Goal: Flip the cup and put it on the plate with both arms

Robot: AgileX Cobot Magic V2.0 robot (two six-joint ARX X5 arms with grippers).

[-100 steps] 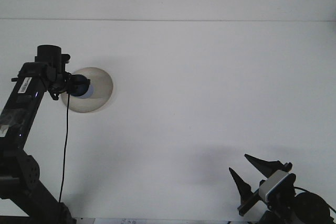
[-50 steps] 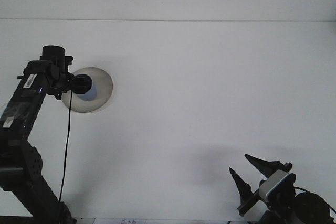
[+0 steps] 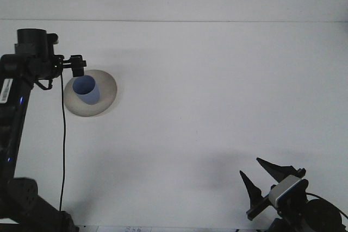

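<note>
Front view: cup (image 3: 86, 90) below left jaws.

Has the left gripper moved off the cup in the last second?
Yes. The left gripper has pulled up and left, away from the cup, which now stands uncovered on the plate.

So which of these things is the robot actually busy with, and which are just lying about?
Part of the job:
- blue cup, standing open side up on the plate
- plate, at the table's left
- left pincer, just above the cup, free of it
- right pincer, open, idle at the near right

Just there:
- white table
- black cable hanging from the left arm
</note>
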